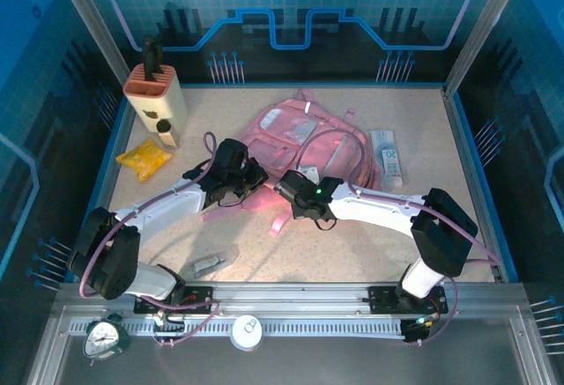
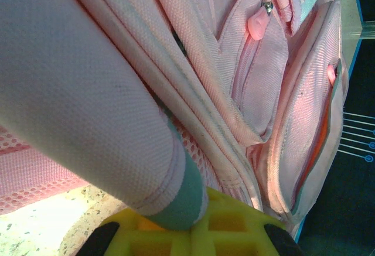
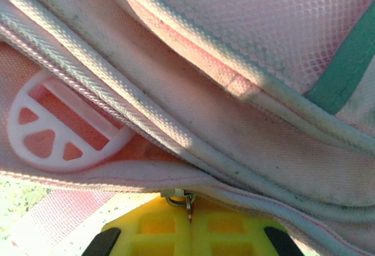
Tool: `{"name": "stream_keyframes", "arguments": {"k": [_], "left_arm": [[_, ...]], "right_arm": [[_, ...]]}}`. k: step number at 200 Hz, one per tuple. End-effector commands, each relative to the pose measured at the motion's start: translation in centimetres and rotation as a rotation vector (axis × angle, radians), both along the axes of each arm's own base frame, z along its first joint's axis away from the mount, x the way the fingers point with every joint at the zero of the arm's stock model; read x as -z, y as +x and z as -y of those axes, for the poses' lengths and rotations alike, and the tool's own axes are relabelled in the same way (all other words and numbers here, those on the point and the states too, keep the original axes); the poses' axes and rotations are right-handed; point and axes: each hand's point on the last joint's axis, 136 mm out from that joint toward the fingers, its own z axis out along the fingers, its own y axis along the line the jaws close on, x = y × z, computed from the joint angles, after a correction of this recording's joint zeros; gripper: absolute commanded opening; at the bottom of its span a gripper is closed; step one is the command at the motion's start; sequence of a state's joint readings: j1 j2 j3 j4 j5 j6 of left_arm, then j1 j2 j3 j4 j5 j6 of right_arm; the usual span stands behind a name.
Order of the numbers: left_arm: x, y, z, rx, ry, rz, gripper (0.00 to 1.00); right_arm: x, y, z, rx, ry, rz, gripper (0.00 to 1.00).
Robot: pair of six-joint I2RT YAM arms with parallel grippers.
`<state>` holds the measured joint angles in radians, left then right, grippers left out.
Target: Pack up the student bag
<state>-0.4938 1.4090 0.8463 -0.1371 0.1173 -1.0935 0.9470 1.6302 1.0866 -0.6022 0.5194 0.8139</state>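
Our left gripper (image 1: 249, 176) and right gripper (image 1: 284, 188) both clamp the near edge of the student bag (image 1: 308, 129), whose body stretches far-right.

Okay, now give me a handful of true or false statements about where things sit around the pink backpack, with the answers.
1. The student bag lies on the table, ahead of both arms. True.
2. The small yellow pack is tucked inside the bag. False: the yellow packet lies on the table left of the bag, apart from it.
3. The left fingers are shut on a padded pink strap of the bag. True.
4. The blue-and-white packet sits left of the bag. False: the blue-and-white packet lies to its right.
5. The clock stands on top of the bag. False: the alarm clock is on the metal ledge at the near left corner.
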Motion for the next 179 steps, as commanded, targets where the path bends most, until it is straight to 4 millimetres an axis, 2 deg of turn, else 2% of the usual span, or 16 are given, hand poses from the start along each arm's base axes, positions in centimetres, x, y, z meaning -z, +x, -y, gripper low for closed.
{"name": "stream_keyframes", "arguments": {"k": [1, 35, 71, 85, 88, 96, 110, 138, 147, 151, 159, 168, 179], "left_arm": [[-2.0, 0.8, 0.7, 0.042, -0.016, 0.073, 0.0], [-0.9, 2.2, -0.9, 0.026, 0.017, 0.053, 0.0], [-0.3, 4.4, -3.9, -0.019, 0.056, 0.052, 0.0], [-0.2, 5.3, -4.5, -0.022, 0.066, 0.06, 0.0], [-0.1, 5.5, -4.6, -0.021, 0.07, 0.06, 0.0], [-0.1, 6.0, -4.7, -0.013, 0.075, 0.063, 0.0], [0.0, 6.9, -4.3, 0.012, 0.074, 0.07, 0.0], [-0.3, 8.3, -3.6, 0.063, 0.076, 0.101, 0.0], [-0.5, 8.5, -3.8, 0.069, 0.072, 0.101, 0.0], [-0.5, 8.4, -3.9, 0.07, 0.072, 0.101, 0.0], [-0.6, 8.1, -4.0, 0.07, 0.071, 0.104, 0.08], [-0.7, 7.5, -4.1, 0.073, 0.066, 0.099, 0.22], [-0.4, 6.5, -4.1, 0.069, 0.047, 0.072, 0.28]], "right_arm": [[-0.8, 0.1, 1.4, 0.015, -0.024, 0.021, 0.0], [-0.4, -1.5, 3.2, 0.017, -0.014, -0.022, 0.0], [0.4, -3.2, 5.7, 0.031, 0.002, -0.07, 0.0], [0.0, -3.2, 6.5, 0.041, 0.007, -0.066, 0.0], [0.7, -3.7, 7.1, 0.042, -0.01, -0.082, 0.0], [0.8, -3.8, 7.4, 0.038, -0.012, -0.083, 0.0], [0.7, -3.9, 6.8, 0.005, 0.013, -0.087, 0.0], [0.4, -3.8, 3.0, -0.084, 0.12, -0.106, 0.0], [0.8, -4.0, 2.4, -0.104, 0.125, -0.119, 0.0], [0.0, -3.5, 1.6, -0.11, 0.14, -0.103, 0.0], [0.0, -3.4, 1.3, -0.107, 0.137, -0.106, 0.0], [0.0, -3.3, 1.2, -0.102, 0.138, -0.107, 0.0], [0.1, -3.2, 0.9, -0.108, 0.149, -0.105, 0.0]]}}
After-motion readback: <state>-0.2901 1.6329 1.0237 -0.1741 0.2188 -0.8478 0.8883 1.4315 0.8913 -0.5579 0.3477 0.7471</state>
